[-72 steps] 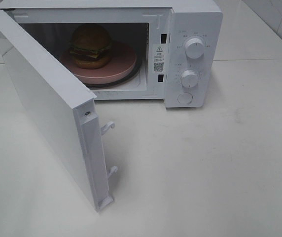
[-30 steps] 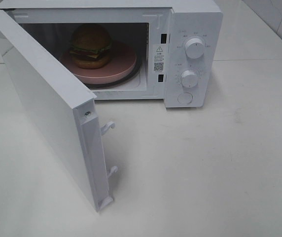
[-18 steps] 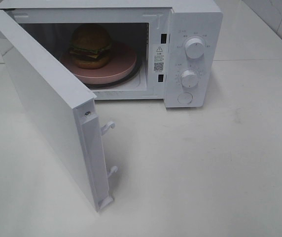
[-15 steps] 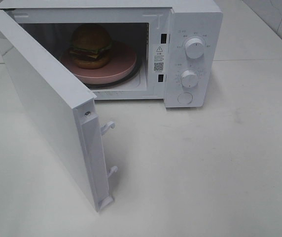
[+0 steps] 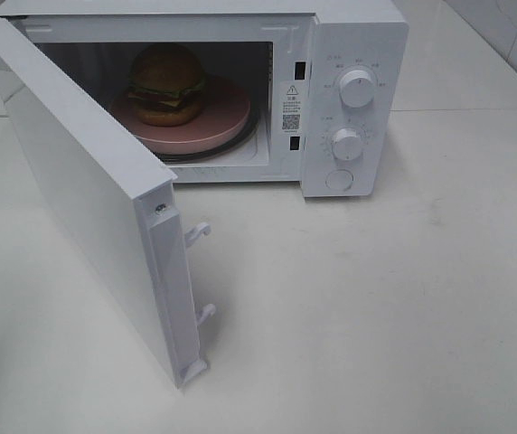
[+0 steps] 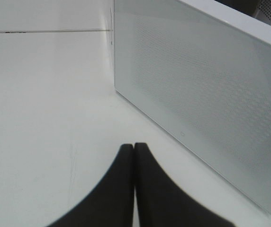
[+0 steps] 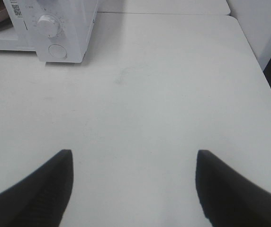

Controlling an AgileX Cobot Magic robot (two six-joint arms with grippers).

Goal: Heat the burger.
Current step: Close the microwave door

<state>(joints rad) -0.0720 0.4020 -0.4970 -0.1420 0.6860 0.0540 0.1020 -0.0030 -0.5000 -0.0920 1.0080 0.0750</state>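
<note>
Two grippers are seen, each in its own wrist view only. The two black fingers of the left gripper [image 6: 134,144] are pressed together tip to tip, with nothing held between them. It is poised over the white table [image 6: 40,94], and the outer face of the microwave door [image 6: 206,90] is seen just beyond it, not touched. The two fingers of the right gripper [image 7: 134,156] are spread wide apart, nothing is held, and only bare table is seen between them. The control panel is glimpsed well beyond it.

In the high view, one microwave door [image 5: 87,190] is swung open toward the near left. Two white latch hooks are counted on its free edge, one upper [image 5: 197,233] and one lower [image 5: 206,314].

Further back, one white microwave [image 5: 358,27] is set on the table. On its right-hand panel two round knobs are stacked, one upper [image 5: 358,88] and one lower [image 5: 346,144], with one round button [image 5: 338,180] beneath them. One label [image 5: 291,107] with a warning triangle and a square code is fixed to the frame beside the cavity.

Inside the cavity, one round pink plate [image 5: 227,113] is laid. One burger [image 5: 167,84] is seated upright on it, toward the plate's left rear.
</note>
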